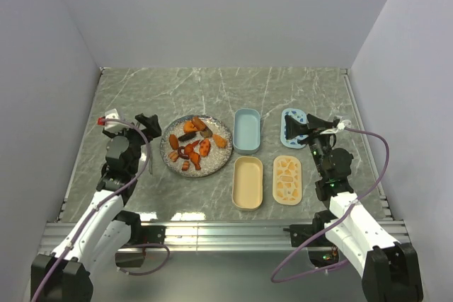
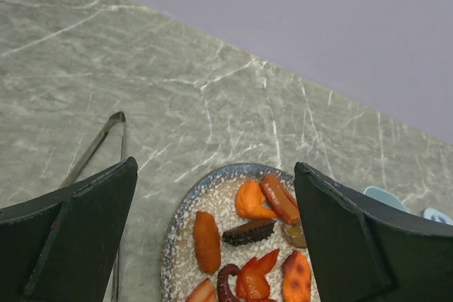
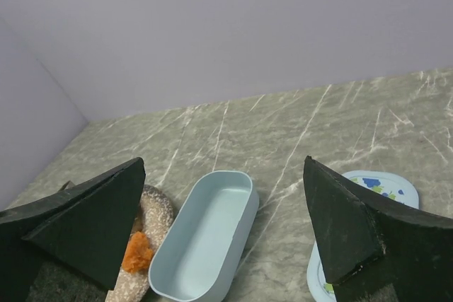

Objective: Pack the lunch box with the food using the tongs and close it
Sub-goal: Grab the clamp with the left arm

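Observation:
The food, small orange, red and dark brown chunks, lies on a round speckled plate left of centre. The lunch box stands open in parts: a light blue tub, a cream tub, a cream patterned lid and a blue patterned lid. Metal tongs lie flat on the table left of the plate. My left gripper hovers open left of the plate, holding nothing. Open and empty too, my right gripper hangs over the blue lid.
The left wrist view has the tongs left of the plate rim, and the food between my fingers. The right wrist view takes in the blue tub, the blue lid and one orange chunk. Grey walls enclose the marble table.

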You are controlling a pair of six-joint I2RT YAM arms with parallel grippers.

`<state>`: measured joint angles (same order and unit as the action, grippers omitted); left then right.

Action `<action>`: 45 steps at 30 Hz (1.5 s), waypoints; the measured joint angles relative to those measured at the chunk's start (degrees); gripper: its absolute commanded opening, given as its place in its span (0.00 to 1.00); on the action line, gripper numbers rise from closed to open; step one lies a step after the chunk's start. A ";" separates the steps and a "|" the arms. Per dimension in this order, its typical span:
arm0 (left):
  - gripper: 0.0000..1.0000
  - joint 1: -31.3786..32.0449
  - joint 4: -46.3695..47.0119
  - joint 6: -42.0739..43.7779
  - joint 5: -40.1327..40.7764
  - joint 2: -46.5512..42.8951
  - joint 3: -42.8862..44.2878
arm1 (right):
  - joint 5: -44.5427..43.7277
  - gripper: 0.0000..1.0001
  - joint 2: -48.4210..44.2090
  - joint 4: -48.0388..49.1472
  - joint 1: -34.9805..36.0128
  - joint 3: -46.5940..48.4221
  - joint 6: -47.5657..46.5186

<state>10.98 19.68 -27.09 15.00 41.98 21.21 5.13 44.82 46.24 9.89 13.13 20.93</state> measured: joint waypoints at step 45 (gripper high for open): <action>0.99 -5.38 -17.09 10.27 14.82 50.99 27.85 | -7.37 0.99 -3.98 -5.16 0.00 0.09 0.28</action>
<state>5.61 2.59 -16.82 29.82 92.97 49.06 -2.24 40.84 41.08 9.89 13.21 21.21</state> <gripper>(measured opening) 0.992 0.994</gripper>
